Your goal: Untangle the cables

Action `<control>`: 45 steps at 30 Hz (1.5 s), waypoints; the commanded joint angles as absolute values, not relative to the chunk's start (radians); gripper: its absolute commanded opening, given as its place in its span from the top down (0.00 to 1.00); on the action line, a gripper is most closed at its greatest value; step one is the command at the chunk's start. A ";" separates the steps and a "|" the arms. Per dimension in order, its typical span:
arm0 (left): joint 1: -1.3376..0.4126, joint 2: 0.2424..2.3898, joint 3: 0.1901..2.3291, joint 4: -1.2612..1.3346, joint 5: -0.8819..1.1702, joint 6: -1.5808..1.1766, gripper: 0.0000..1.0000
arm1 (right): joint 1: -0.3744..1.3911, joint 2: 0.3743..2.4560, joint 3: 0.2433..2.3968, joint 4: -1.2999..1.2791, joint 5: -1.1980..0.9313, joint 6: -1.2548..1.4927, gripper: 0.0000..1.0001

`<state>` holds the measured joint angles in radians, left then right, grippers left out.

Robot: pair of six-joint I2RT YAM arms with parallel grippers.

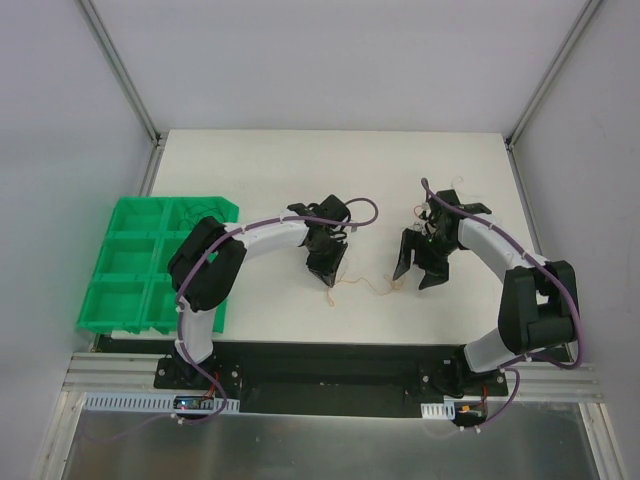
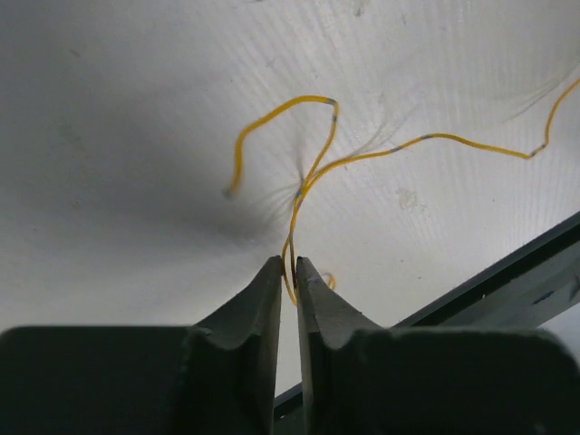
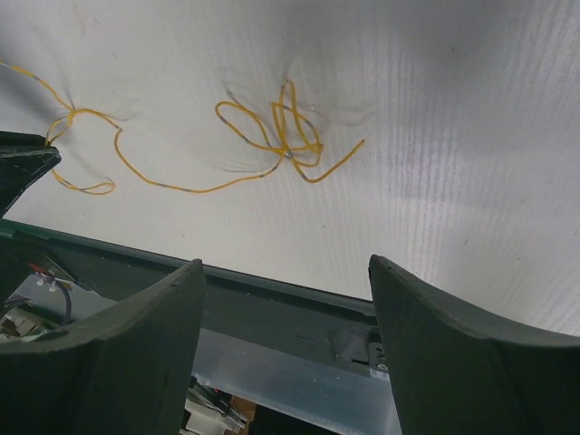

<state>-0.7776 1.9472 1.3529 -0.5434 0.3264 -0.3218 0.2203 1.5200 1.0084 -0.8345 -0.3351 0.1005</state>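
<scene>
On the desk (image 1: 250, 165) between both arms, cables (image 3: 288, 152) run left to right: left end effector (image 2: 288, 265) pinching a doubled strand, right end effector (image 3: 285, 265) wide and empty, the tangled part nearest it.

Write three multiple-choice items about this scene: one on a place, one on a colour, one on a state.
1. Where is the green tray on the table?
A. right edge
B. left edge
C. between the grippers

2. What colour is the cable?
A. blue
B. red
C. yellow

3. How is the right gripper?
A. open, holding nothing
B. shut on the cable
C. out of view

Key: 1 B, the top view shows it on the left side; 2 C, both wrist views show yellow; 3 A, its fingers stand wide apart with nothing between them.
</scene>
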 commanded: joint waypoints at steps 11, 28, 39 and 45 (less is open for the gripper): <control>-0.695 1.614 1.212 -0.655 0.028 -0.192 1.00 | 0.224 1.499 1.028 -0.842 -0.345 0.092 0.25; -0.742 1.678 1.394 -0.770 -0.192 -0.184 1.00 | 0.225 1.516 1.035 -0.841 -0.344 0.092 0.25; -0.788 1.930 1.540 -0.762 -0.002 -0.262 0.99 | 0.222 1.488 0.993 -0.835 -0.342 0.080 0.25; -0.787 1.911 1.508 -0.713 0.113 -0.235 0.94 | 0.229 1.523 0.968 -0.726 -0.448 0.092 0.25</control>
<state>-0.7856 1.9453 1.4921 -0.7307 0.0208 -0.2386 0.2203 1.5196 0.9760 -0.7963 -0.3664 0.0933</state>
